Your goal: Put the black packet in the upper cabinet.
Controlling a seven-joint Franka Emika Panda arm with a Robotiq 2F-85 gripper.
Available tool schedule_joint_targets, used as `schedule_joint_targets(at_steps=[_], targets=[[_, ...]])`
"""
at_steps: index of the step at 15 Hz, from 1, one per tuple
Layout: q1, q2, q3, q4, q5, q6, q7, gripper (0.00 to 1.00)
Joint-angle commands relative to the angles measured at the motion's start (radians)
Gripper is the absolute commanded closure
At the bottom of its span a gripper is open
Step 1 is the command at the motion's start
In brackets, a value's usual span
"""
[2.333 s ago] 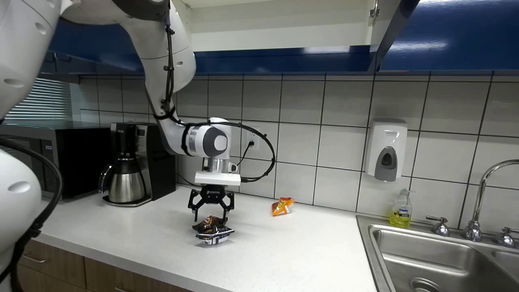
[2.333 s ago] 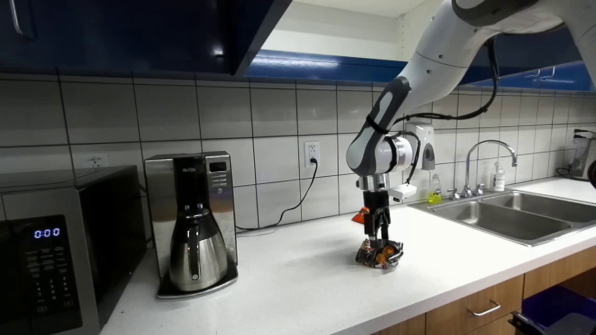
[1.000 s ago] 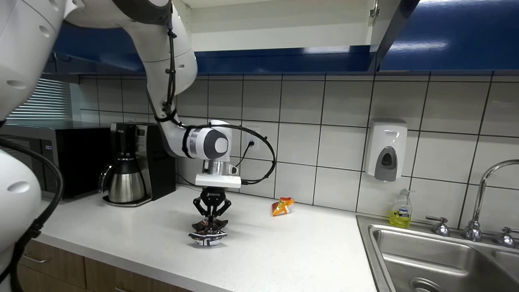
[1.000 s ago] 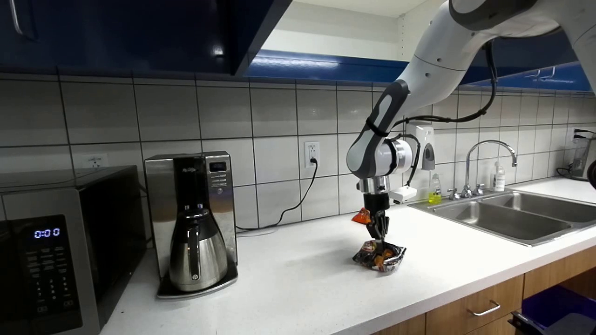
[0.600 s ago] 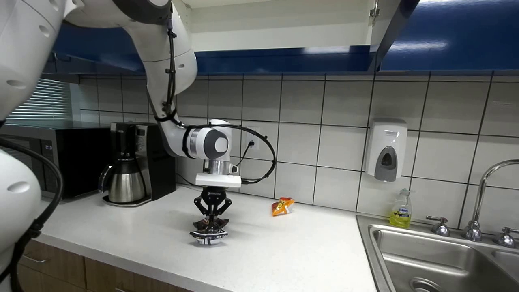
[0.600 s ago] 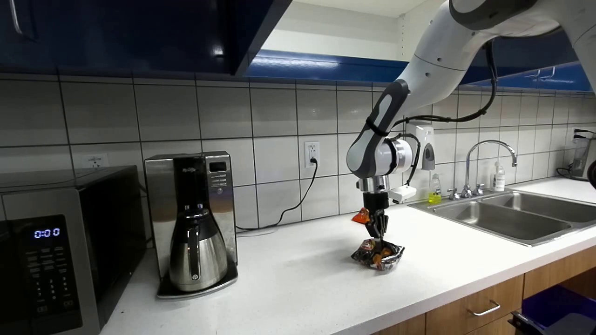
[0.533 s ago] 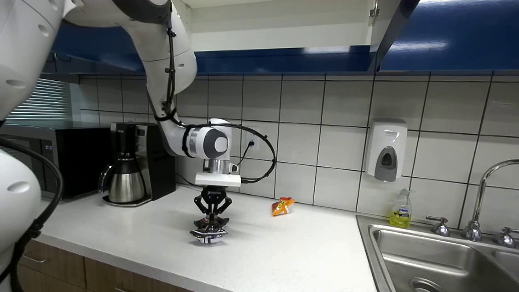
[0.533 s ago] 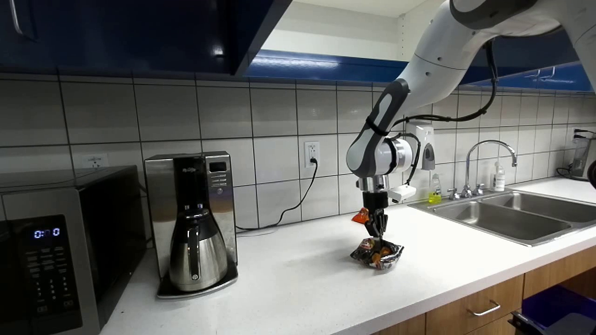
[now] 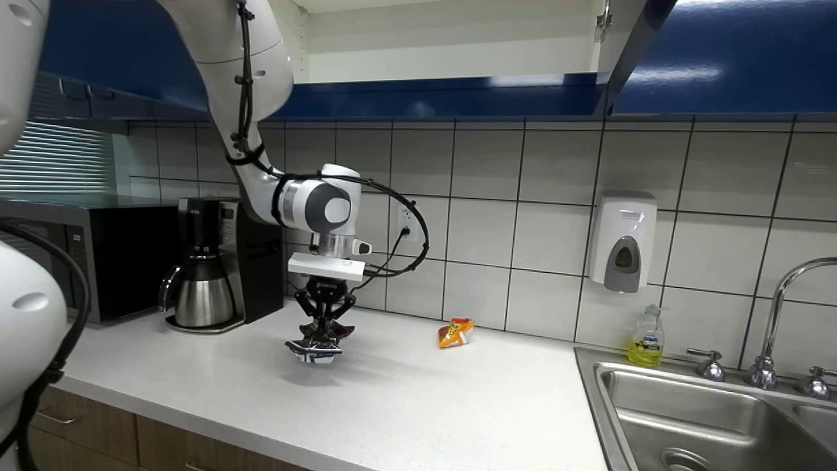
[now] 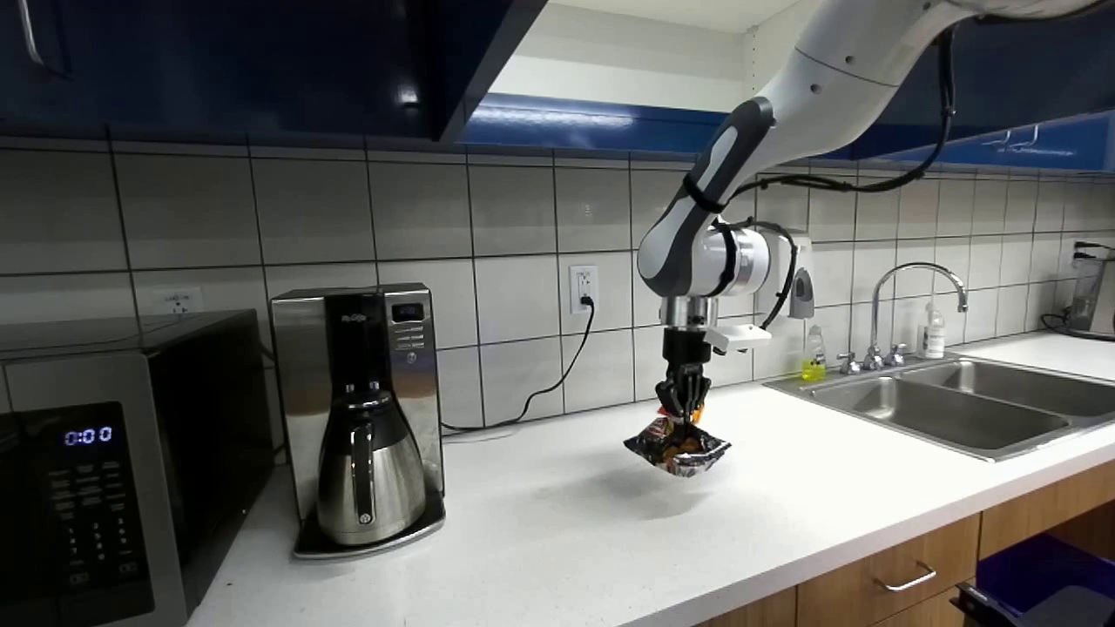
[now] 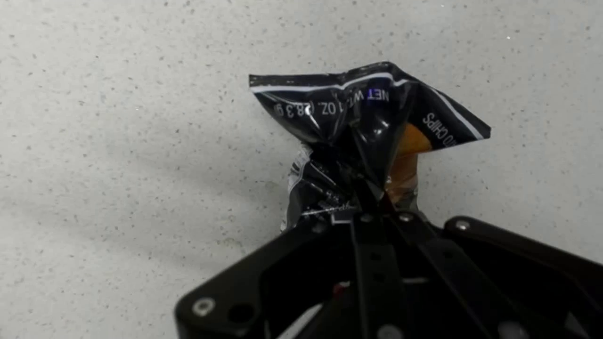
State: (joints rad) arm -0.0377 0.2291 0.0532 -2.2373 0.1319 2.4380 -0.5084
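Note:
The black packet [image 9: 316,354] hangs just above the white counter, its shadow on the surface below in both exterior views. My gripper [image 10: 684,425] points straight down and is shut on the packet's pinched middle. In the wrist view the black packet [image 11: 325,101] fans out beyond the fingertips, showing white print and an orange patch; its lower part is partly covered by the fingers. Overhead, the upper cabinet [image 9: 451,42] stands with its pale interior exposed, higher than the packet and toward the wall.
A blue cabinet door [image 9: 726,62] stands swung out beside the opening. An orange packet [image 9: 456,333] lies by the tiled wall. The coffee maker [image 10: 353,348] and microwave [image 10: 96,488] stand on the counter. A plugged-in cord [image 10: 566,374] runs down the wall. The sink [image 9: 706,405] lies beyond.
Over two seconds ago the gripper stood open over the packet; it then shut on it. In the last half second gripper and packet have risen off the counter, shifting left in both exterior views.

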Motion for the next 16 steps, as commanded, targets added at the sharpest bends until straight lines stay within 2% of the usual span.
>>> schedule_joint_targets(at_steps=[1,4,10,16], targets=[[0.01,-0.161,0.021,-0.13,0.063,0.073,0.102,1.0],[0.039,-0.272,0.007,-0.223,0.037,0.105,0.196,1.0],[0.077,-0.563,0.01,-0.385,-0.021,0.021,0.354,1.0],[0.114,-0.849,0.038,-0.358,-0.056,-0.194,0.486,1.0]])
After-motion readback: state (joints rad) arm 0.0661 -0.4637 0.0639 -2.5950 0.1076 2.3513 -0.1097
